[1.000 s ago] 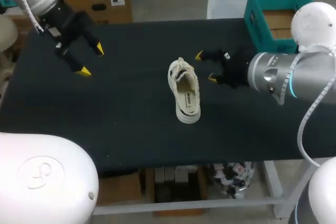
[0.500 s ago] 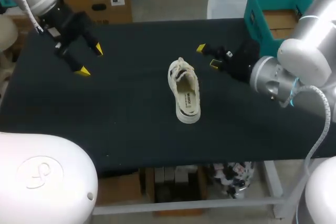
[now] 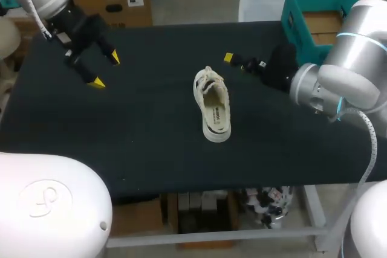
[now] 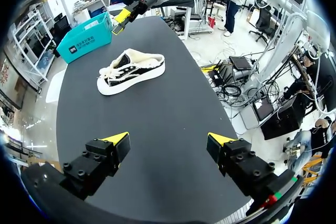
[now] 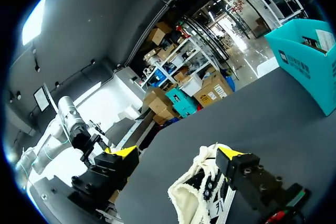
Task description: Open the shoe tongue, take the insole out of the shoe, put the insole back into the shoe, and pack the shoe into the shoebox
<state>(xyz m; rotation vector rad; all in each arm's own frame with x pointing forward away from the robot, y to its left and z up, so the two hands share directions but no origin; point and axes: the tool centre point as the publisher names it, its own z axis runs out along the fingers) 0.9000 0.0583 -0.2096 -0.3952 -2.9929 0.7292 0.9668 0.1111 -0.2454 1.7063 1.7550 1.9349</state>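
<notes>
A single cream-white lace-up canvas shoe (image 3: pixel 213 106) lies on its sole near the middle of a black cloth-covered surface (image 3: pixel 151 137). Its long axis runs from the near edge to the far edge, tilted a little, with the laced end toward the far edge and the open heel end toward the robot. One pale printed insole (image 3: pixel 218 113) appears to sit inside the shoe, so by the look of things the tongue has not yet been opened. The right pincer (image 3: pixel 236 61) hovers just beside the laced end, on the shoe's right and slightly beyond it. Its wrist camera shows two yellow-tipped fingers spread wide, with the shoe just ahead of and below the gap and nothing gripped. The left pincer (image 3: pixel 104 69) hangs well apart from the shoe, over the far left part of the surface, with its fingers also spread and empty. From there the shoe lies far ahead, broadside on. The right arm is clearly the nearer one, so the first reach for the tongue probably falls to it, a short move leftward and down. One teal open-topped box (image 3: pixel 296 28), presumably the shoebox, stands beyond the far right corner, behind the right arm. In all there are one shoe, one insole, one box and two pincers.
</notes>
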